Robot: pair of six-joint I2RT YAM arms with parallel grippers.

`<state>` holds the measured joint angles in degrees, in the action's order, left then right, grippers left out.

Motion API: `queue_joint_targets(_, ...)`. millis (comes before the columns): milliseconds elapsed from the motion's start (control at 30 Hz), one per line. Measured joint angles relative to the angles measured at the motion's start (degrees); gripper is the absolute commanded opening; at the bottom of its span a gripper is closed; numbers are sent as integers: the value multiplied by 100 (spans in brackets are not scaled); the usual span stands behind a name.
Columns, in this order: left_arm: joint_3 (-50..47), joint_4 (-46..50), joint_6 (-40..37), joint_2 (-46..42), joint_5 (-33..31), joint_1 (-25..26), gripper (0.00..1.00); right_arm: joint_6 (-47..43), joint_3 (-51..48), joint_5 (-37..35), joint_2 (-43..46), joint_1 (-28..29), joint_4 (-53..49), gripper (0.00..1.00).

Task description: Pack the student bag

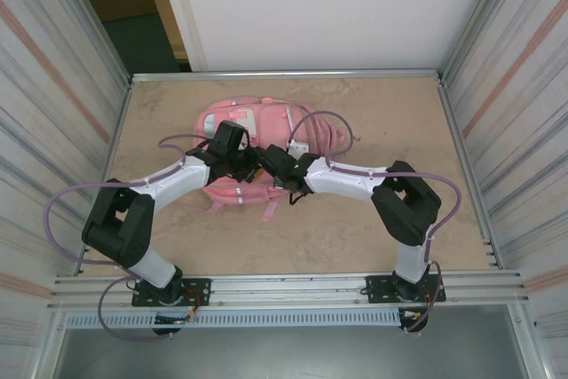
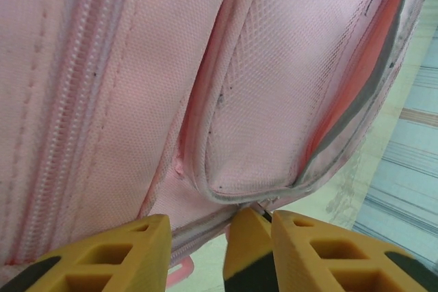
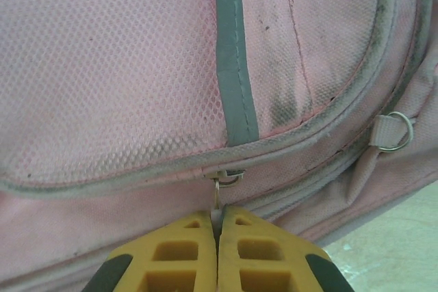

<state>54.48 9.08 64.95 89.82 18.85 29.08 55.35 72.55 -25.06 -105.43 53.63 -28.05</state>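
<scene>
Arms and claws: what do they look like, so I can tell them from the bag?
Both the left arm and right arm have white link shells between bulky black joint housings. A thin lilac cable loops along each. The left claw and right claw have yellow-orange fingers with rectangular cut-outs and black patches lower down.

Matt mesh-cloth student bag has a metal zipper pull.
</scene>
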Motion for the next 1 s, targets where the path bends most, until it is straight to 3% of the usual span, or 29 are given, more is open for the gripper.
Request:
queue_joint_targets(133,0,-44,96,85,-9,57,51,-560,-317,291,566,-37,225,0)
queue_joint_targets(300,0,-212,284,98,-197,94,51,-1263,-686,1106,1150,-111,660,0)
queue_joint_targets(400,-9,-144,404,105,-345,94,38,-1561,-791,1506,1211,-125,868,0)
queue_joint_targets(500,-96,-68,509,103,-590,87,11,-1805,-850,1731,1211,-153,986,0)
queue_joint_targets(567,-190,-79,551,81,-649,48,2,-1912,-866,1792,1211,-164,979,0)
queue_joint_targets(800,-407,-28,273,-374,-752,-103,0,-2455,-1110,1993,1550,-345,922,0)
queue_joint_targets(1000,-367,173,-538,-424,-105,-570,0,-2800,-1397,2260,1912,-949,997,0)
